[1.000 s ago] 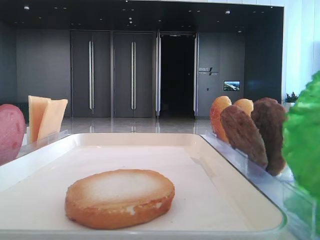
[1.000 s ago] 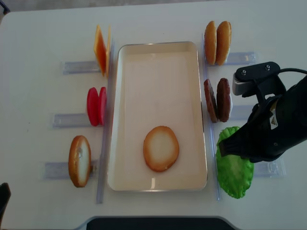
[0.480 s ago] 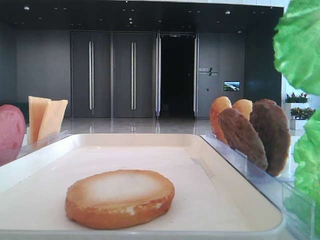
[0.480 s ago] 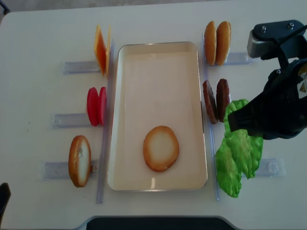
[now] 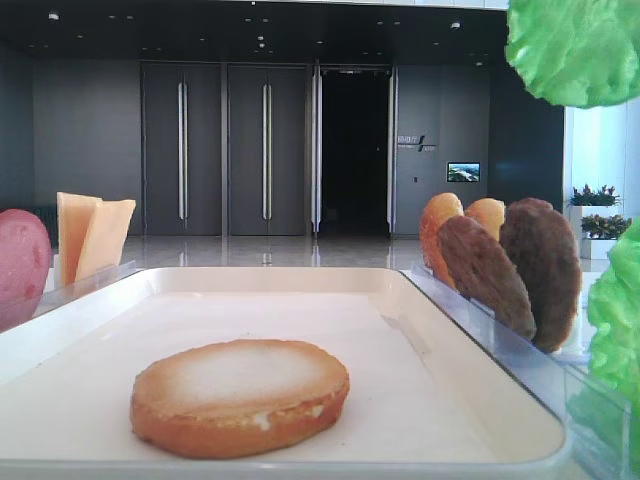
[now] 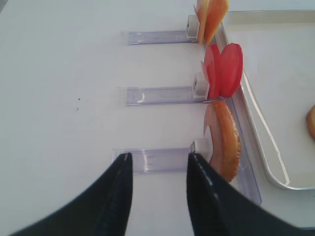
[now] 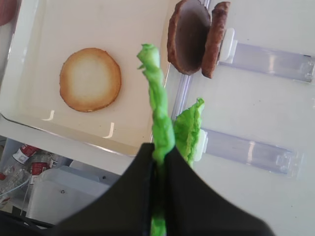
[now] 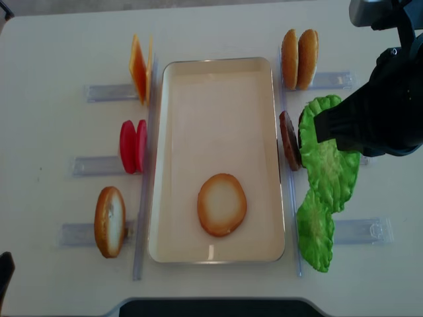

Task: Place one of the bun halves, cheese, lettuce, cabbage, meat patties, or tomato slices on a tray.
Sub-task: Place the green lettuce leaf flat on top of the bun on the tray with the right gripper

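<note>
Right gripper (image 7: 158, 162) was clamped on a lettuce leaf (image 8: 328, 158), jaws pressed tight against it with the leaf hanging edge-on between them in the right wrist view. In the overhead view the held leaf hung in the air to the right of the tray (image 8: 218, 72), covering most of the right meat patty (image 8: 288, 140). A second lettuce leaf (image 8: 314, 231) stayed in its clear rack (image 8: 360, 231) just right of the tray's near corner. In the low front view the lifted leaf showed at top right, well above the patties.

One bun half (image 8: 222, 205) lay flat on the tray, pale face up, toward the near end, apart from the rim. Two more bun halves (image 8: 299, 59) stood on edge in the far right rack. Another bun half (image 8: 110, 221) stood on edge in the near left rack (image 6: 152, 160).

Tomato slices (image 8: 133, 146) stood in the middle left rack, cheese slices (image 8: 139, 67) in the far left rack, both just beside the tray's left rim.

Left gripper (image 6: 157, 169) was over the white table (image 8: 53, 132) at the near left rack, nothing between its fingers (image 6: 123, 177). A gap showed between the tips in the left wrist view, as the jaws stood partly open. It touched no food.
</note>
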### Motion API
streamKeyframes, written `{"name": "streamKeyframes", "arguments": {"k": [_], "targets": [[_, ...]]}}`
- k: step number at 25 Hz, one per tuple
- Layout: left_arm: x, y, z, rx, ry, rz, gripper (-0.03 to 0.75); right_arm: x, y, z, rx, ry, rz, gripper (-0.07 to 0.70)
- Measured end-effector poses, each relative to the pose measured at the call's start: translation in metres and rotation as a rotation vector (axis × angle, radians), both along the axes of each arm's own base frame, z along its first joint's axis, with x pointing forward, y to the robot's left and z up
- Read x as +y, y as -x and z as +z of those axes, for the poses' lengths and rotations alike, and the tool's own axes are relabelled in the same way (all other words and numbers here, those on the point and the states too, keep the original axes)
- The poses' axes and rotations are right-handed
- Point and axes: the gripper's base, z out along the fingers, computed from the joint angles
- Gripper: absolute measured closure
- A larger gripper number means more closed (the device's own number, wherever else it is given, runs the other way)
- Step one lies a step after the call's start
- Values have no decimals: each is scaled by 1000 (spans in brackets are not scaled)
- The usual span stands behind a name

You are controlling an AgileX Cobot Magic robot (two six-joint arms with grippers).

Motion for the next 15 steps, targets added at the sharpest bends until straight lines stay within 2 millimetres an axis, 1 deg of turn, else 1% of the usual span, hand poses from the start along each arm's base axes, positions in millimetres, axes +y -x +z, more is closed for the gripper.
{"name": "streamKeyframes", "arguments": {"k": [12, 15], "targets": [[0, 0, 0, 0, 0, 0, 430, 0, 0, 0, 6, -6, 1, 595], [0, 0, 0, 0, 0, 0, 430, 3, 3, 0, 8, -7, 12, 595]]}}
